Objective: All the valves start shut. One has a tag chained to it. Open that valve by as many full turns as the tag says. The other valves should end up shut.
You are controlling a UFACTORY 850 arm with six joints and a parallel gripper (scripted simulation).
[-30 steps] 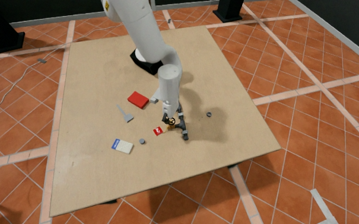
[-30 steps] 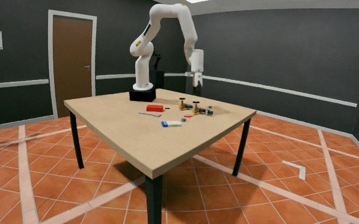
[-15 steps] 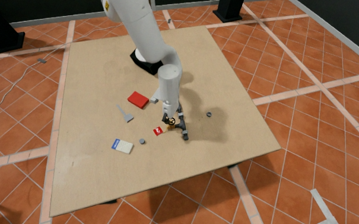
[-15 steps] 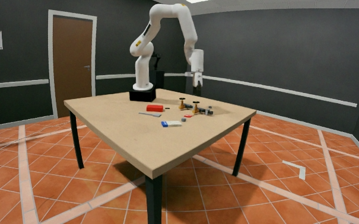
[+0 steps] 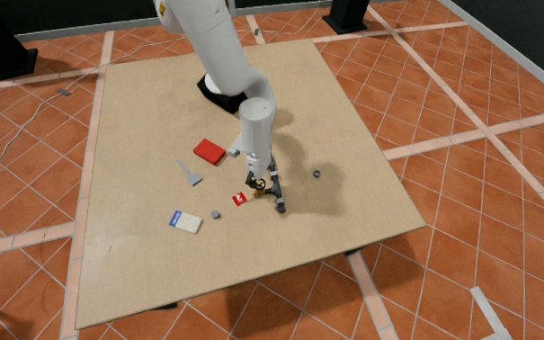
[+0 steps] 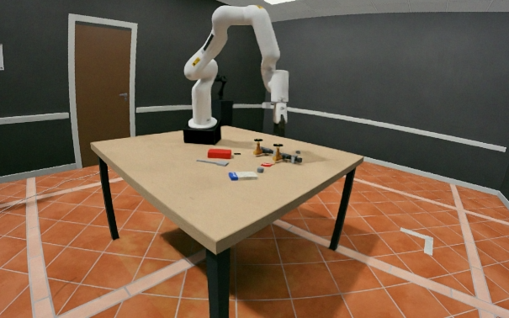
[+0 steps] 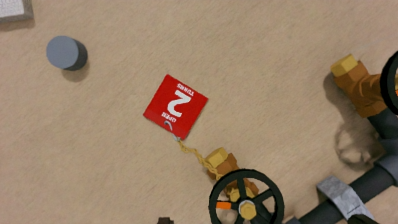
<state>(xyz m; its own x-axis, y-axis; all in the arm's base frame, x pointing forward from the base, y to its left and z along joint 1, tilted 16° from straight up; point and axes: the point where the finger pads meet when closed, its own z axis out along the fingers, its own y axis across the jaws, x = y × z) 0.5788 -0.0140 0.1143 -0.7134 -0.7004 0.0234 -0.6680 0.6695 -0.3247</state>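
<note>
A red tag (image 7: pixel 175 106) printed "OPEN 2 TURNS" lies flat on the table, and a short chain joins it to a brass valve (image 7: pixel 222 161) with a black handwheel (image 7: pixel 246 197). A second brass valve (image 7: pixel 359 85) stands on the same grey pipe (image 7: pixel 360 187) at the right edge, with no tag on it. In the top view the tag (image 5: pixel 239 198) lies left of the pipe (image 5: pixel 277 189). My gripper (image 5: pixel 257 179) is open and empty. In the side view it (image 6: pixel 279 121) hangs well above the two valves (image 6: pixel 278 152), roughly over the tagged one.
A grey cylinder (image 7: pixel 65 52) lies left of the tag, and another (image 5: pixel 316 173) right of the pipe. A red block (image 5: pixel 209 151), a grey scraper (image 5: pixel 190 173) and a white card with a blue end (image 5: pixel 185 221) lie to the left.
</note>
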